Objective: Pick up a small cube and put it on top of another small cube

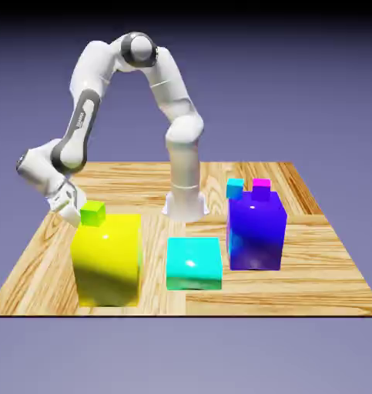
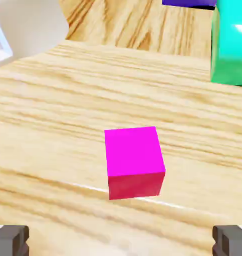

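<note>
In the hand view a tiny pink-red small cube (image 2: 134,160) sits on the wooden table (image 2: 52,110), straight ahead of my gripper (image 2: 121,242). My grey fingertips (image 2: 10,240) stand wide apart at the bottom edge, open, with nothing between them. In the exterior view my gripper (image 1: 65,206) hangs low at the exterior view's left, just behind the big yellow block (image 1: 108,258), which hides that cube. Another pink small cube (image 1: 261,185) rests on top of the big purple block (image 1: 256,231).
A tiny lime-green cube (image 1: 93,213) sits on the yellow block, close to my gripper. A tiny cyan cube (image 1: 235,187) shares the purple block's top. The big cyan block (image 1: 193,262) (image 2: 232,45) stands mid-table. The robot's white base (image 2: 22,25) is near.
</note>
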Robot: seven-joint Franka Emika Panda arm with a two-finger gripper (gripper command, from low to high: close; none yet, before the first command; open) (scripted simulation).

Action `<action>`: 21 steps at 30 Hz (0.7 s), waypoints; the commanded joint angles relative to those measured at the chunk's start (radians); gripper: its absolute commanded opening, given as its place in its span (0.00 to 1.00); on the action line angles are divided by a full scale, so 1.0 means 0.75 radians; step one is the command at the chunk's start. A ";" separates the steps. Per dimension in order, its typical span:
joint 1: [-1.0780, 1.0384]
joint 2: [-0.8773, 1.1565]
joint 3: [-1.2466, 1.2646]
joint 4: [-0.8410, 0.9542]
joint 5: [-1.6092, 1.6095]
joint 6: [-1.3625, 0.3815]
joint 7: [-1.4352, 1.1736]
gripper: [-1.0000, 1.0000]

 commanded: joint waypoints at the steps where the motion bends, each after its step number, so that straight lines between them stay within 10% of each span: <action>1: 0.016 -0.016 -0.005 -0.010 -0.004 0.002 0.003 0.50; 6: 0.081 -0.153 -0.093 -0.117 -0.089 0.233 0.052 0.50; 7: 0.081 -0.153 -0.093 -0.117 -0.089 0.233 0.052 0.00; 21: -0.039 0.106 0.152 0.359 -0.231 -0.255 0.015 0.00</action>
